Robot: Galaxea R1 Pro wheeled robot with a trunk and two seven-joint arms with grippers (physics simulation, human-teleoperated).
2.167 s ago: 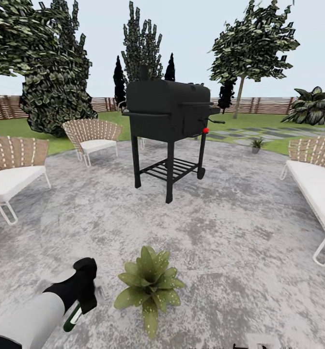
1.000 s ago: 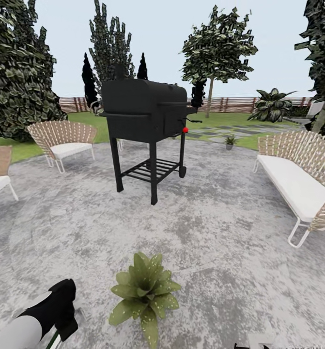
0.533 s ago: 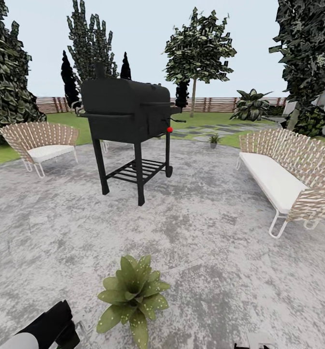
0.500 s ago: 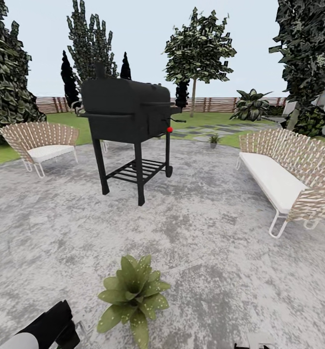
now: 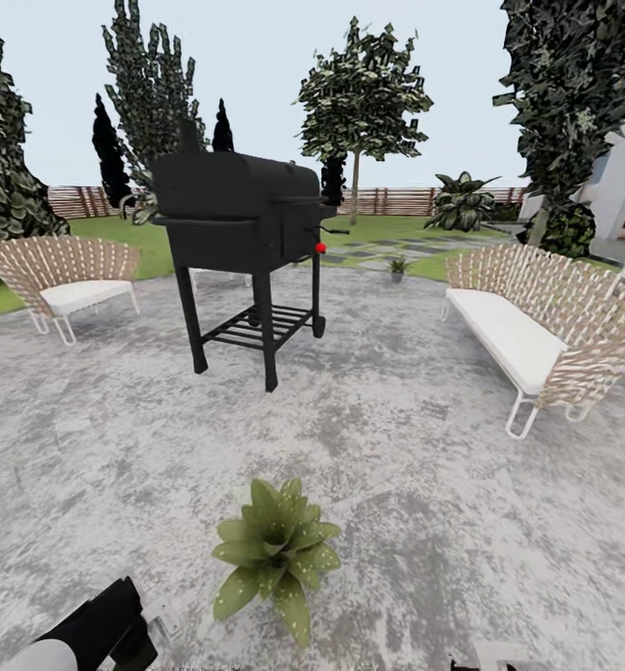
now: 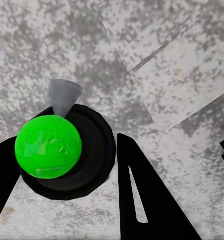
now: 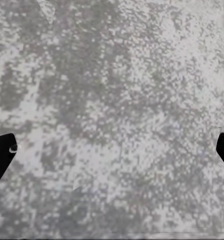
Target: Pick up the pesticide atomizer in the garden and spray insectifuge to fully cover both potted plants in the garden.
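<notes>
Low in the head view, one potted plant (image 5: 277,550), a rosette of pointed green leaves, stands on the grey patio of the garden (image 5: 424,447). A second small potted plant (image 5: 397,267) sits far off at the patio's edge by the lawn. My left gripper (image 5: 116,626) is at the bottom left corner, left of the near plant. In the left wrist view the left gripper (image 6: 66,165) is shut on the pesticide atomizer (image 6: 47,146), seen end-on as a dark round body with a bright green centre. My right gripper (image 7: 112,155) is open above bare paving.
A black grill on legs (image 5: 242,242) stands mid-patio. A wicker bench with white cushion (image 5: 526,326) is at the right and a wicker chair (image 5: 65,275) at the left. Trees and a brown slatted fence (image 5: 396,200) ring the lawn.
The head view has swung to the right, so grill, chairs and near plant slid left in the picture. The left gripper sits lower in the frame, and the bottle has dropped out of the head view.
</notes>
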